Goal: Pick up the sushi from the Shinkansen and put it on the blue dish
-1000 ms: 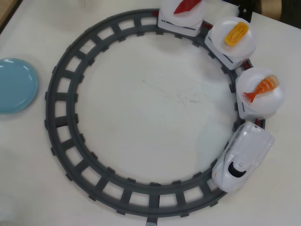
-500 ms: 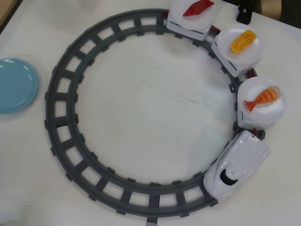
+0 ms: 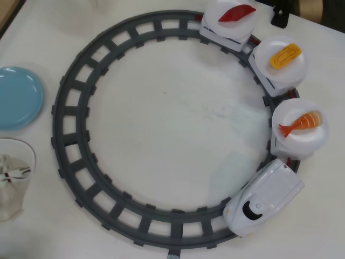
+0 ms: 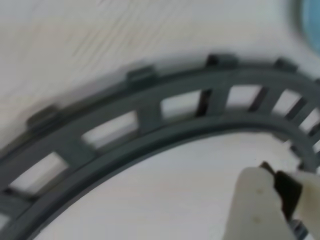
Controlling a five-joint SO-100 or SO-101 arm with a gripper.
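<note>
The white Shinkansen rides the grey ring track at the lower right of the overhead view, nose toward the lower left. Behind it, the first car's white plate carries the orange-and-white shrimp sushi. The blue dish lies at the left edge, outside the track, and shows as a blue sliver in the blurred wrist view. My gripper appears at the lower right of the wrist view, above the track's inner side. Blur hides how its jaws stand. A pale part of my arm pokes in at the left of the overhead view.
The grey track circles most of the table. Two more cars follow the train, one with a yellow egg piece, one with a red tuna piece. A black object stands at the top right.
The train has rolled clockwise along the track, carrying the three plates downward on the right side. My arm has entered the overhead view at the lower left, below the blue dish.
</note>
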